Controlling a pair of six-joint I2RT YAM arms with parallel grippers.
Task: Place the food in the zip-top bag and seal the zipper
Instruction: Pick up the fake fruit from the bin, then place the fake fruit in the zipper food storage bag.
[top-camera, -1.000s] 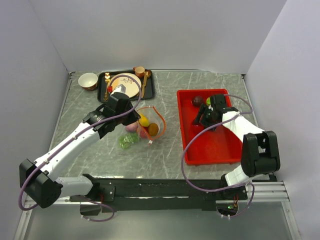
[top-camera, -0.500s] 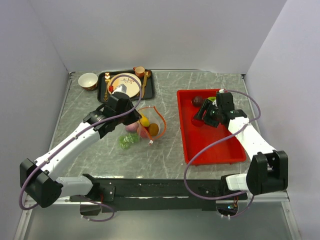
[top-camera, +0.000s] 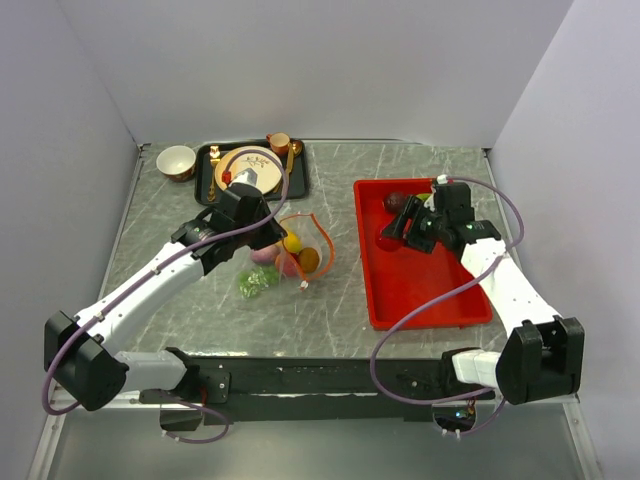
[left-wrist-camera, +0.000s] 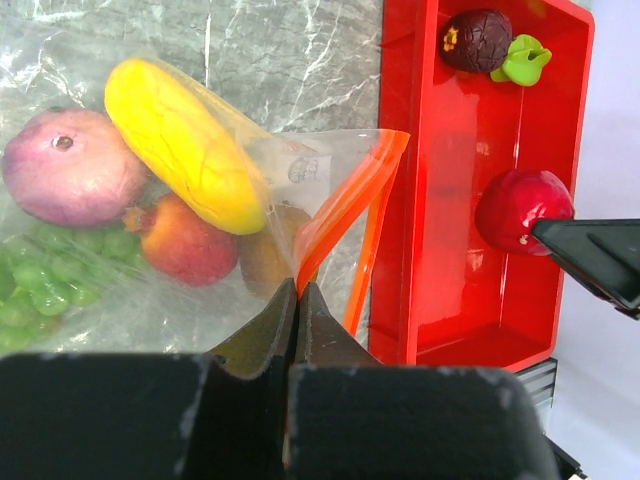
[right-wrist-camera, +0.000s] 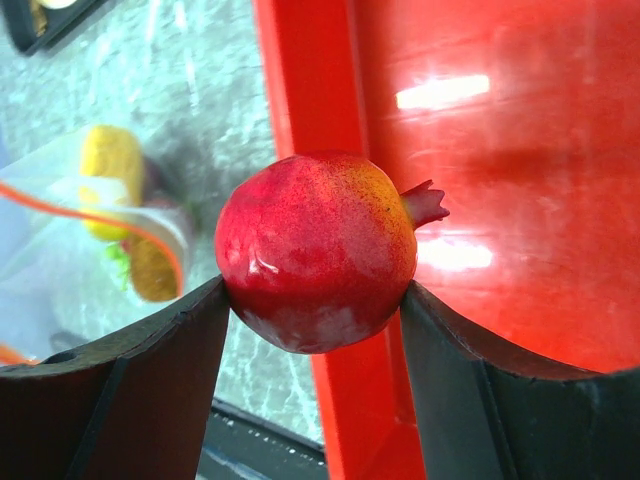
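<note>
The zip-top bag (left-wrist-camera: 120, 300) lies on the marble table, its mouth lifted. My left gripper (left-wrist-camera: 297, 290) is shut on the bag's orange-red zipper (left-wrist-camera: 345, 200). Inside the bag are food pieces: a yellow oblong (left-wrist-camera: 180, 145), a pink-purple fruit (left-wrist-camera: 70, 168), a red one (left-wrist-camera: 183, 243), green grapes (left-wrist-camera: 40, 285) and a brownish one (left-wrist-camera: 262, 262). My right gripper (right-wrist-camera: 315, 300) is shut on a red pomegranate (right-wrist-camera: 315, 250), held above the left rim of the red tray (right-wrist-camera: 310, 80). From above, that gripper (top-camera: 392, 238) sits right of the bag (top-camera: 290, 255).
A dark purple fruit (left-wrist-camera: 478, 38) and a green piece (left-wrist-camera: 522, 60) lie at the far end of the red tray (top-camera: 430, 300). A black tray (top-camera: 300, 180) with a cream plate, cup and gold spoon stands at the back. A small bowl (top-camera: 176, 160) sits back left.
The right gripper has lifted the red pomegranate higher near the tray's left rim. The left gripper has kept its hold on the zipper, shifting only slightly.
</note>
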